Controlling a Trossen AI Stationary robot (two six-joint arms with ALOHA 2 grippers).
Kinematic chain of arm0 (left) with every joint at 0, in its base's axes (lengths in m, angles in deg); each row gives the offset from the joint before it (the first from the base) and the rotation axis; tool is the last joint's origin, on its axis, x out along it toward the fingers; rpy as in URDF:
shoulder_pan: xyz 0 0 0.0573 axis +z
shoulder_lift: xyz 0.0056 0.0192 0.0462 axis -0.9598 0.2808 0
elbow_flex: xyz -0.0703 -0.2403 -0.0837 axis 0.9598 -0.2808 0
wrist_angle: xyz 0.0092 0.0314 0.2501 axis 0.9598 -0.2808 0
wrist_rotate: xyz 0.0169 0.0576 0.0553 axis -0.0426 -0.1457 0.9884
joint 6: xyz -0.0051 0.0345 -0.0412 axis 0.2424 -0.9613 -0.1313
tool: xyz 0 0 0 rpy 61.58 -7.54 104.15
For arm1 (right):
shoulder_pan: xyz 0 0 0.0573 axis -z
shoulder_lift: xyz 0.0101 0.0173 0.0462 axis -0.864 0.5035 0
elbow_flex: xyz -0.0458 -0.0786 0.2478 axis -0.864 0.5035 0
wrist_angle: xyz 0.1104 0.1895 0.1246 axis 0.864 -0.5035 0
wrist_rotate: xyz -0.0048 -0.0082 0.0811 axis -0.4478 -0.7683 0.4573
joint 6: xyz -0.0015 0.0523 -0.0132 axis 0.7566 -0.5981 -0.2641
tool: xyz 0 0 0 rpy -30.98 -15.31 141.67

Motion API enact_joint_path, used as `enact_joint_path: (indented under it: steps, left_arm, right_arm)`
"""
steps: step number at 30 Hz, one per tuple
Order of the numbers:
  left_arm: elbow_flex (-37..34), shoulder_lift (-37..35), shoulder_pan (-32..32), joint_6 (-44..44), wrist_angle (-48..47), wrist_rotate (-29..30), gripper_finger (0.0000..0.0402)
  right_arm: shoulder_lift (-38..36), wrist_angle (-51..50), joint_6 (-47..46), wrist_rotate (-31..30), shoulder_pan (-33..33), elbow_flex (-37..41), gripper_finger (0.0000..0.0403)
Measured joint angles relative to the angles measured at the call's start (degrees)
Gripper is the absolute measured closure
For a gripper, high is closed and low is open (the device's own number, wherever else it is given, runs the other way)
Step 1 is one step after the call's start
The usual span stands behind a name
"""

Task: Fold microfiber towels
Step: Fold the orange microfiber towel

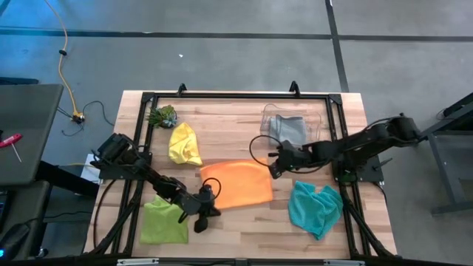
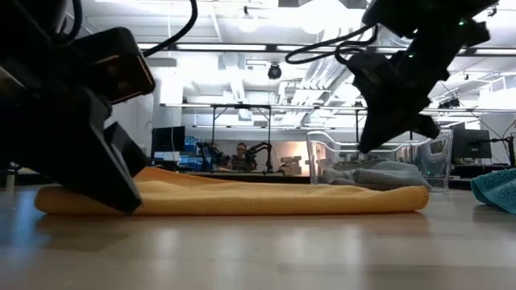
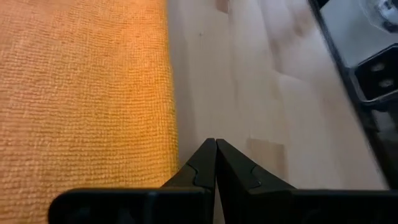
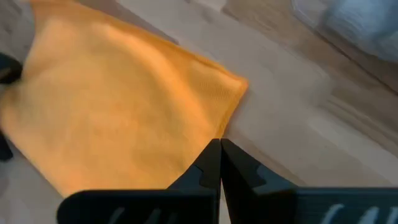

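The orange towel (image 1: 238, 185) lies flat in the middle of the table; the low view (image 2: 242, 196) shows it as a low, long mound. My left gripper (image 1: 210, 210) is shut and low at the towel's near left edge (image 3: 168, 124). My right gripper (image 1: 272, 168) is shut and stands above the towel's far right corner (image 4: 239, 84), clear of it in the low view (image 2: 367, 145). The yellow towel (image 1: 185, 144), the lime green towel (image 1: 164, 220) and the teal towel (image 1: 315, 207) lie around it. The grey towel (image 1: 288, 127) lies in the clear bin. My left gripper (image 3: 216, 146) has its shut fingertips down at the table right beside the orange towel's edge (image 3: 171, 149), coming slanting from the table's left. I cannot tell whether it touches the cloth.
A small green plant (image 1: 162, 116) stands at the far left. The clear bin (image 1: 295, 122) stands at the far right. A black frame (image 1: 244, 94) runs around the table. Bare wood (image 1: 244, 236) shows along the near edge, between the lime green and teal towels.
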Motion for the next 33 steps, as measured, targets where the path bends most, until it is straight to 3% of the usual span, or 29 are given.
enact_joint_path:
  steps: [6,11,14,17,22,27,33]
  left_arm:
    - [-0.03,-2.72,1.12,1.27,-1.38,0.64,0.0401]
    - [0.11,-3.51,1.22,4.29,-2.43,0.98,0.0402]
    - [0.07,-3.99,1.23,6.05,-3.1,1.05,0.0401]
    - [0.07,-4.04,1.52,8.75,-3.37,1.52,0.0402]
    - [1.53,-4.04,2.99,11.16,-3.2,1.34,0.0402]
    - [5.31,-4.06,6.27,3.31,-3.83,1.33,0.0401]
    - [7.04,-4.1,11.54,-1.49,-7.26,1.36,0.0401]
  right_arm:
    - [3.78,2.65,3.38,3.74,2.47,0.0,0.0379]
    - [8.43,9.83,5.73,8.53,5.26,0.0,0.03]
    - [10.66,11.22,5.47,7.64,6.53,-0.04,0.0255]
    - [12.65,11.45,4.04,5.49,7.4,0.0,0.0234]
    - [15.34,16.41,3.04,5.83,7.41,-0.02,0.0231]
    - [18.26,19.51,-0.3,6.19,7.31,-0.16,0.0238]
    - [18.54,20.47,-1.8,2.7,6.22,-0.15,0.0306]
